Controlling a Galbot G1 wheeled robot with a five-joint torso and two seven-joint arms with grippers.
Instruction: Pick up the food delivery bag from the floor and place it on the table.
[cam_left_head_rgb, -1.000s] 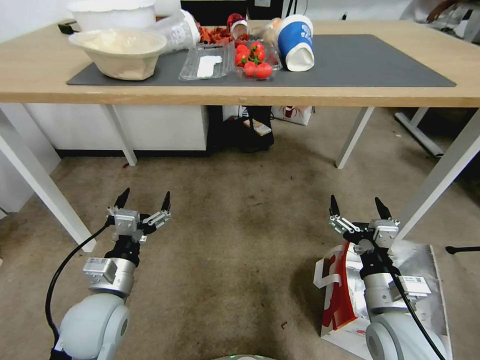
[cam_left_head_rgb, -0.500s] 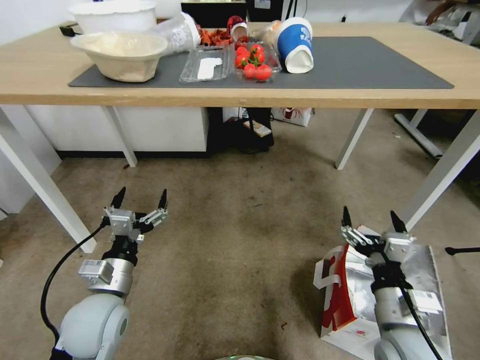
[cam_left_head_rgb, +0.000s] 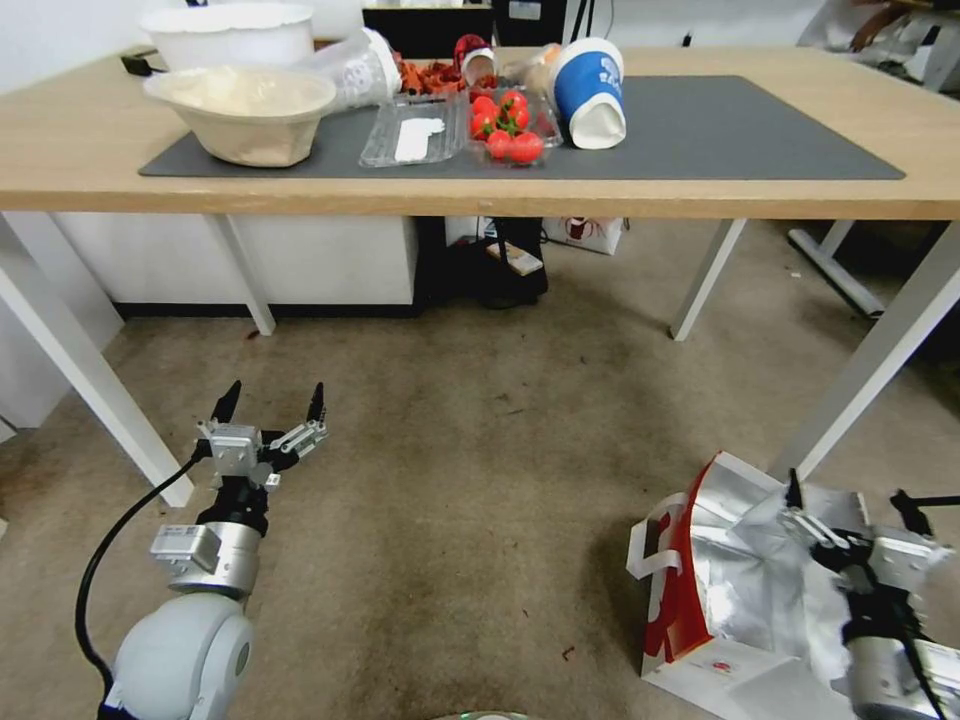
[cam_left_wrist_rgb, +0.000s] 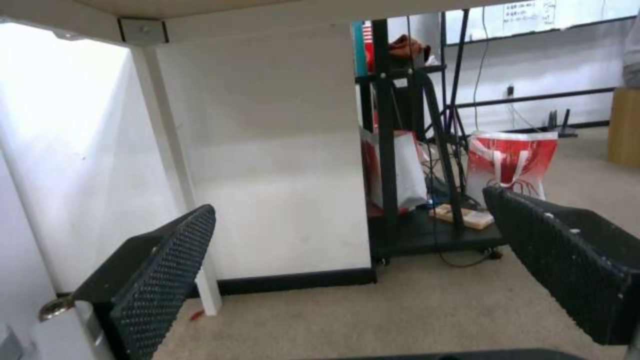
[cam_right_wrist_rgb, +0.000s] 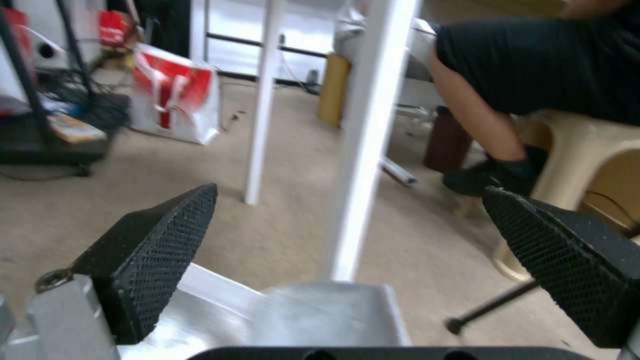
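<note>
The food delivery bag (cam_left_head_rgb: 740, 590), white with a red side panel and silver foil lining, stands open on the floor (cam_left_head_rgb: 480, 480) at the lower right, beside a white leg of the table (cam_left_head_rgb: 700, 195). My right gripper (cam_left_head_rgb: 850, 498) hangs open low over the bag's open top, near its far right rim. In the right wrist view the bag's foil (cam_right_wrist_rgb: 320, 310) lies just below the spread right gripper (cam_right_wrist_rgb: 350, 192). My left gripper (cam_left_head_rgb: 275, 395) is open above bare carpet at the left, far from the bag. The left wrist view shows the left gripper (cam_left_wrist_rgb: 347, 205) open and holding nothing.
A dark grey mat (cam_left_head_rgb: 720, 130) on the table carries bowls (cam_left_head_rgb: 245, 110), a tomato tray (cam_left_head_rgb: 510, 125) and a blue cup (cam_left_head_rgb: 590, 85) on its left half. White table legs (cam_left_head_rgb: 870, 370) stand close to the bag. Another red-and-white bag (cam_left_head_rgb: 585, 230) sits under the table. A seated person's leg (cam_right_wrist_rgb: 480, 115) is beyond.
My right gripper has dropped and moved right, from above the bag's far edge to low over its open top. The left gripper has moved slightly left.
</note>
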